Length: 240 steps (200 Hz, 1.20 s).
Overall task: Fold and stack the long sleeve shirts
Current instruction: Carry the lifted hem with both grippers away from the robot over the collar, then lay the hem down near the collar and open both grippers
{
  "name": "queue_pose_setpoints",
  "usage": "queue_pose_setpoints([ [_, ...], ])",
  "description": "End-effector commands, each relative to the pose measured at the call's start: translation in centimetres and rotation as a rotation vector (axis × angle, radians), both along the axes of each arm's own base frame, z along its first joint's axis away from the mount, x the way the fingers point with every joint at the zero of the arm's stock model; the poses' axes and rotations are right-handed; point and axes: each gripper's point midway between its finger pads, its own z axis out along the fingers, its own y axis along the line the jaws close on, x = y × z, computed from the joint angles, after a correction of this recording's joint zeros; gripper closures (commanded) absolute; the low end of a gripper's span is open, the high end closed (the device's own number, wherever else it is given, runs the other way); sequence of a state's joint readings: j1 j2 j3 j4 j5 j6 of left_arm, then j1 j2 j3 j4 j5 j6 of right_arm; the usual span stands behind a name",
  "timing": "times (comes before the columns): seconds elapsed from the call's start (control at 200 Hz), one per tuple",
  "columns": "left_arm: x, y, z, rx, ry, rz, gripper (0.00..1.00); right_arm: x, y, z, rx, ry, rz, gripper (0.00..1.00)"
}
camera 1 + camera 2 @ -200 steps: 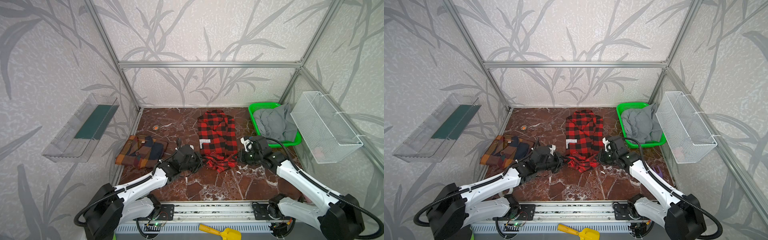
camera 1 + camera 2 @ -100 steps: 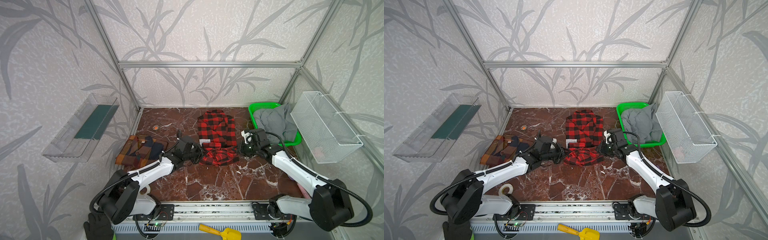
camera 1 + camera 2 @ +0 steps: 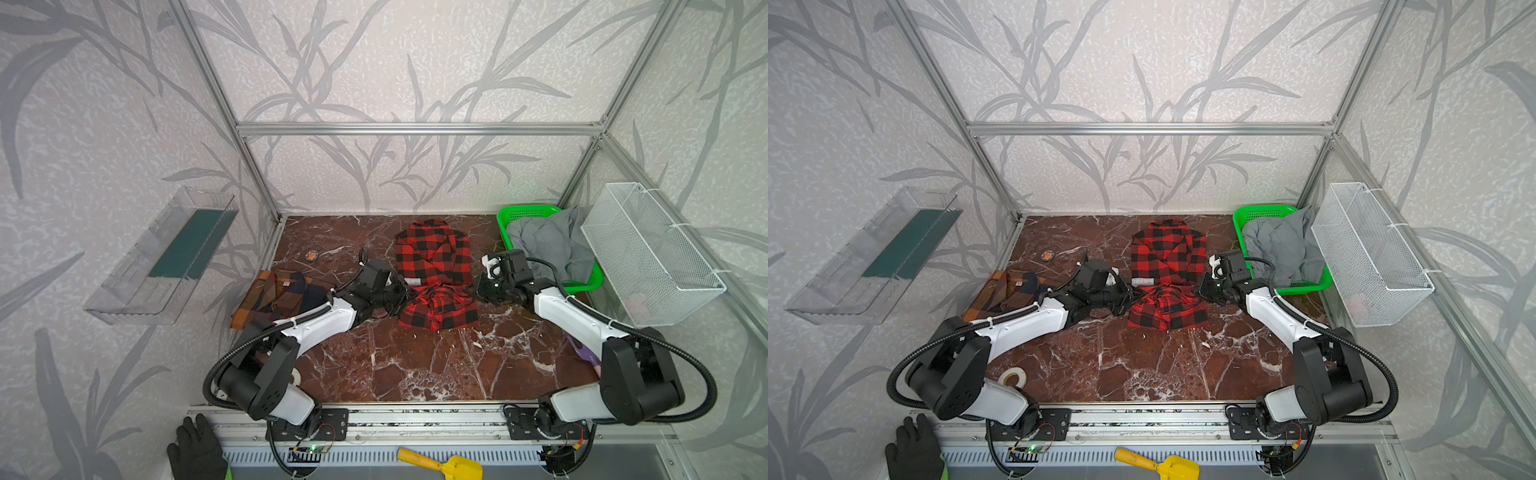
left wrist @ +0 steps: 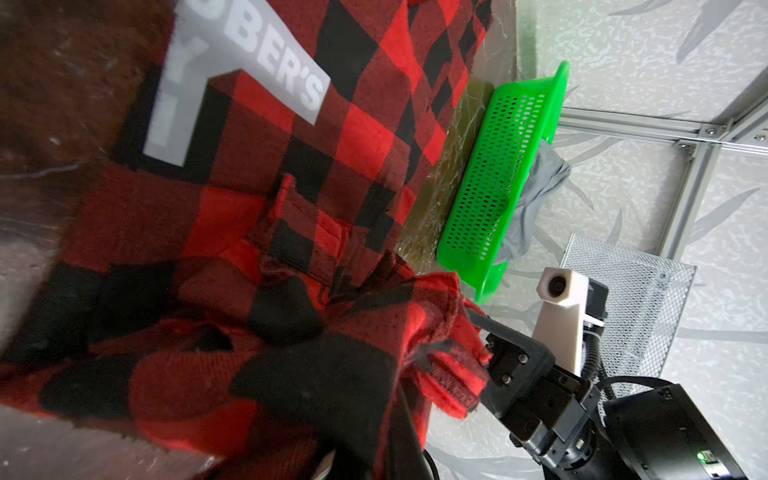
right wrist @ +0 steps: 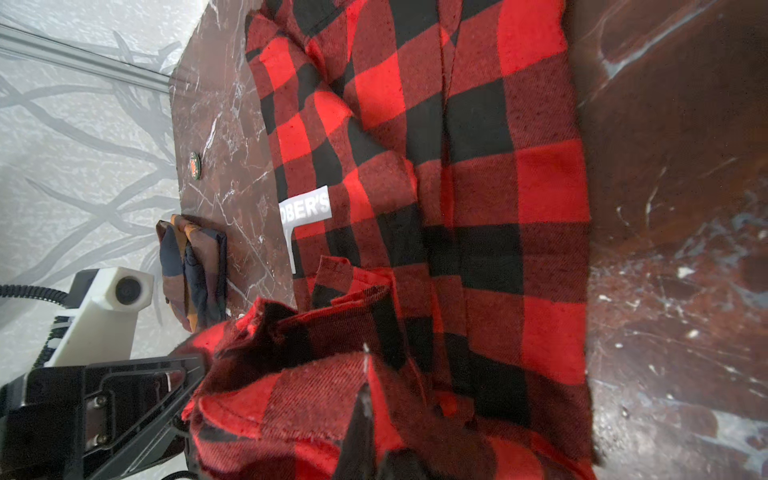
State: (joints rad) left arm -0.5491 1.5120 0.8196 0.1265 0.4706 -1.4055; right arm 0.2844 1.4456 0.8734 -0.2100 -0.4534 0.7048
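Note:
The red-and-black check shirt (image 3: 434,257) (image 3: 1167,253) lies mid-table, collar toward the back wall, and its front hem is lifted and doubled back over the body. My left gripper (image 3: 405,297) (image 3: 1127,297) is shut on the hem's left corner. My right gripper (image 3: 478,291) (image 3: 1202,291) is shut on the right corner. In both wrist views the bunched hem (image 4: 332,353) (image 5: 316,395) drapes over the jaws. One right finger (image 5: 365,403) pokes through the cloth. The brown, orange and navy plaid shirt (image 3: 282,295) (image 5: 191,270) lies folded at the left edge.
A green basket (image 3: 513,214) with grey cloth stands at the back right, beside a white wire basket (image 3: 648,249) on the right wall. A clear tray (image 3: 166,257) hangs on the left wall. On the table lie a small round disc (image 3: 311,255) and a tape roll (image 3: 1013,378).
Both grippers moved from the front of the table toward the back, carrying the red-and-black shirt's hem up over its body. The shirt now looks shorter.

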Motion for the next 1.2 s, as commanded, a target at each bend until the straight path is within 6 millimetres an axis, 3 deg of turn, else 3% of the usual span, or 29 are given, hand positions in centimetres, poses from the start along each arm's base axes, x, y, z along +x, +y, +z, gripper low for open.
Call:
queue_pose_setpoints([
  [0.0, 0.6, -0.2, 0.4, -0.017, 0.006, -0.013, 1.0, 1.7, -0.2, 0.8, -0.002, -0.052, -0.007, 1.0],
  [0.995, 6.1, 1.0, -2.4, 0.061, 0.041, 0.003, 1.0, 8.1, -0.8, -1.2, -0.068, -0.053, -0.098, 1.0],
  [1.02, 6.2, 1.0, -2.4, 0.061, 0.041, 0.002, 1.0, 8.1, -0.9, -2.3, -0.077, -0.027, -0.097, 1.0],
  [1.195, 6.3, 1.2, -3.2, 0.079, 0.056, -0.005, 1.0, 8.4, -1.2, -4.1, -0.109, 0.006, -0.105, 1.0],
])
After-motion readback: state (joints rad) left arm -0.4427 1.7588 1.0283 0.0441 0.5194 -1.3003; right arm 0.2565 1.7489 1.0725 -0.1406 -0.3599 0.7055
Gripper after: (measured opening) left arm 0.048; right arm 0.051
